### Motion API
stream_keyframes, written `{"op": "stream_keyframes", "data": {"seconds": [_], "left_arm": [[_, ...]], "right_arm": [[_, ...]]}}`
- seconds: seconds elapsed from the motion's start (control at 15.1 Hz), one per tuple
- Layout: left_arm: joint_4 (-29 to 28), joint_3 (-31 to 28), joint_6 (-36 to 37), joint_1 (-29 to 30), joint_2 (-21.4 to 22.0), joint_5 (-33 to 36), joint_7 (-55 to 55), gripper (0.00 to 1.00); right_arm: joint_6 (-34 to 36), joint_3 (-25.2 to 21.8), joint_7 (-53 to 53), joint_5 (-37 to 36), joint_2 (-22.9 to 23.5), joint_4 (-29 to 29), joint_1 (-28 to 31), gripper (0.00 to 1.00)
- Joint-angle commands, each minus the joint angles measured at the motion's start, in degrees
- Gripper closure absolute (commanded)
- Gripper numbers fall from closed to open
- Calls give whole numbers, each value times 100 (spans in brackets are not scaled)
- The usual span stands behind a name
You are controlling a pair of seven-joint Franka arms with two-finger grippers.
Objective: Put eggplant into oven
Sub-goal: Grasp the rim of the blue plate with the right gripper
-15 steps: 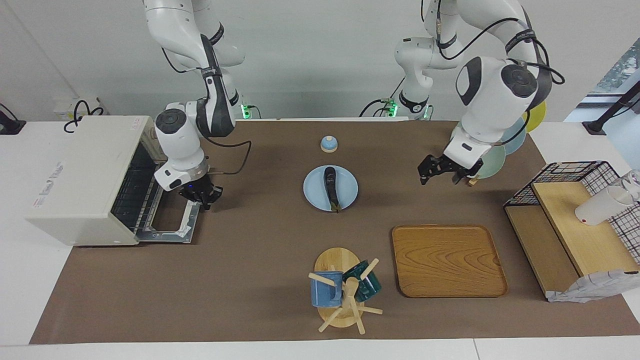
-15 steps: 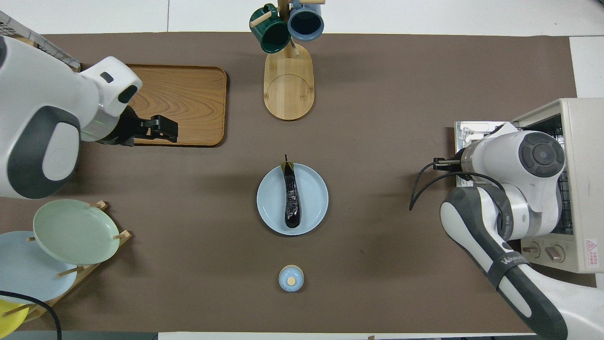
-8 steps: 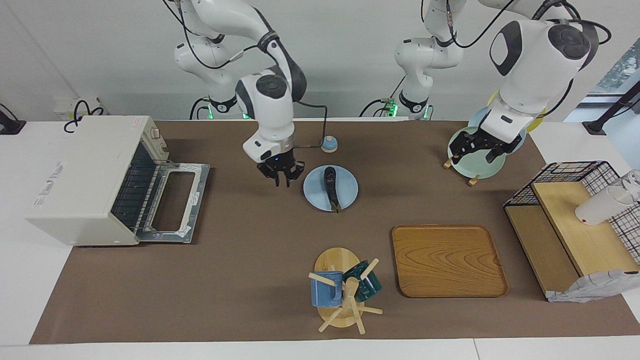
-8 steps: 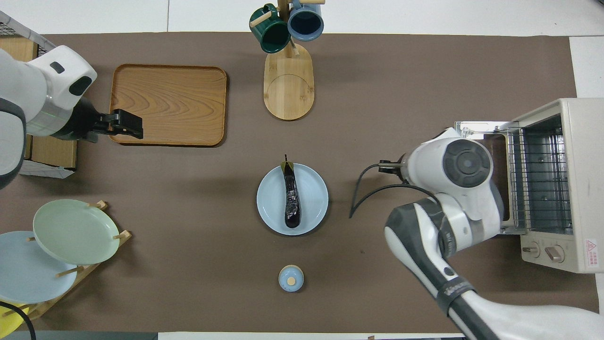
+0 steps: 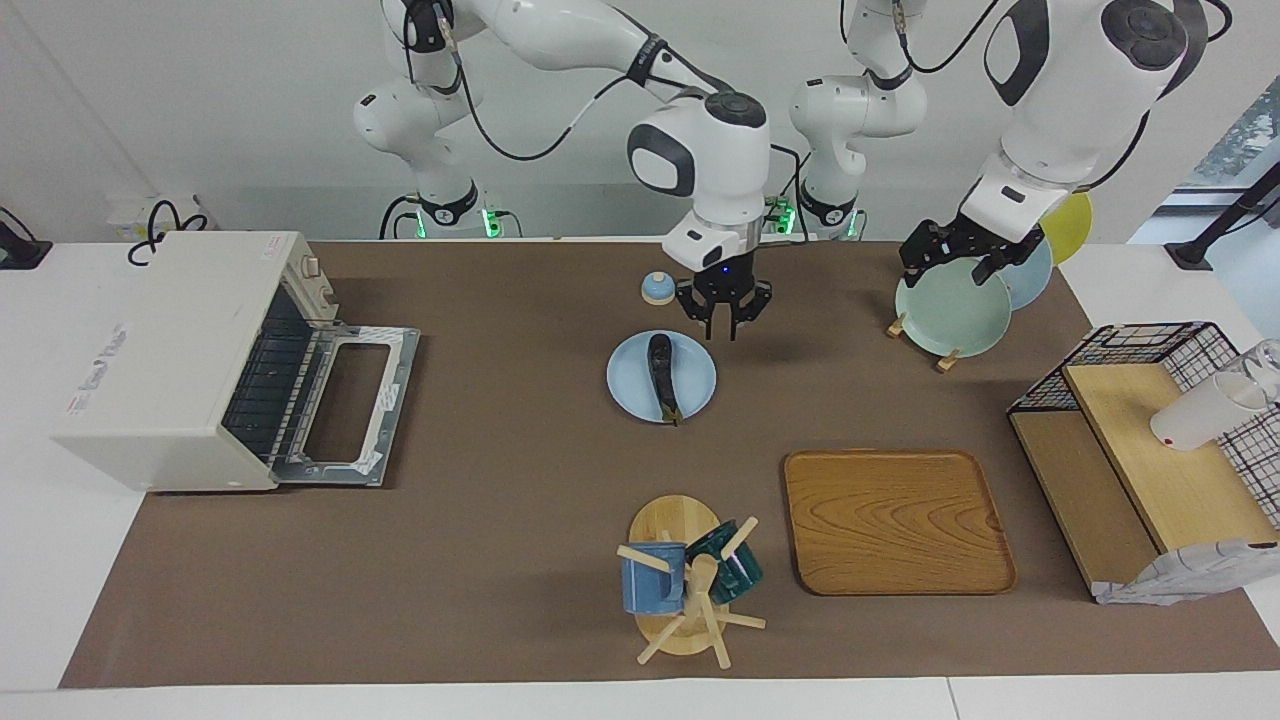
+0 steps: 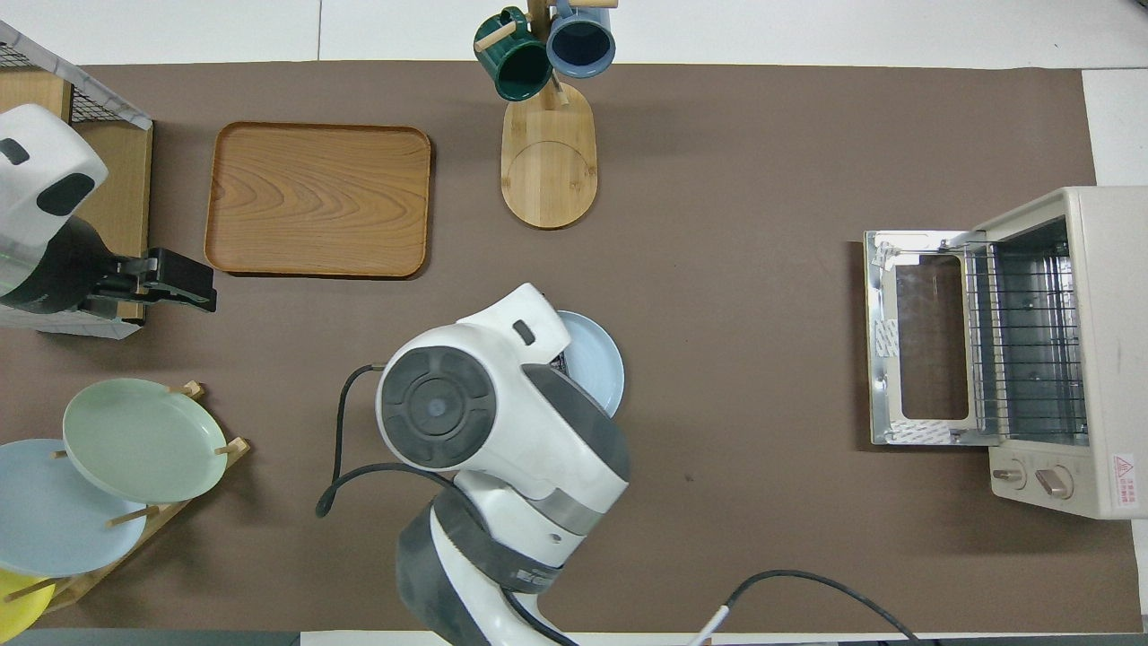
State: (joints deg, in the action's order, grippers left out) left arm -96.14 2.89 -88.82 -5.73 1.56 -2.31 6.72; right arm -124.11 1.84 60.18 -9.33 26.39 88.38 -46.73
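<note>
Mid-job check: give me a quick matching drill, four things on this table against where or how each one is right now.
Things:
1. eggplant
2. oven
3. right gripper
4. green mug

States:
A. hangs on the wooden rack
B. door folded down, wire rack bare
C. lies on the light blue plate
D. raised over the plate's rim, nothing held

Pairs: 1-C, 2-B, 3-D, 4-A
</note>
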Motion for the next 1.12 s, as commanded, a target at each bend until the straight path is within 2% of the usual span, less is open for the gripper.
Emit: {"op": "stream_keyframes", "data": {"seconds": [0.0, 0.13, 0.33, 0.46, 0.73, 0.79, 0.99, 1.06], "left_arm": [[-248, -17, -222, -16, 205, 64, 14, 0], [-204, -17, -250, -16, 178, 64, 5, 0], [-177, -8, -145, -16, 231, 64, -12, 0], [-177, 1, -153, -25, 231, 64, 14, 0], [164, -34, -110, -34, 38, 64, 14, 0], [252, -35, -40, -25, -49, 64, 14, 0], [507, -26, 128, 28, -94, 73, 5, 0], [473, -8, 128, 37, -77, 73, -21, 0]], "right_arm": [[-498, -25, 187, -253, 253, 134, -38, 57], [-746, -25, 178, -419, 226, 495, -73, 53], [-885, -25, 29, -816, 112, 960, -30, 53], [-1420, -25, -33, -816, 42, 1382, 14, 53], [-1581, -25, -138, -816, -2, 1516, -12, 56], [-1564, -25, -130, -816, -11, 1551, -20, 61], [-1546, -25, -138, -816, -55, 1639, -29, 100], [-1511, -25, -138, -816, -64, 1639, -38, 100]]}}
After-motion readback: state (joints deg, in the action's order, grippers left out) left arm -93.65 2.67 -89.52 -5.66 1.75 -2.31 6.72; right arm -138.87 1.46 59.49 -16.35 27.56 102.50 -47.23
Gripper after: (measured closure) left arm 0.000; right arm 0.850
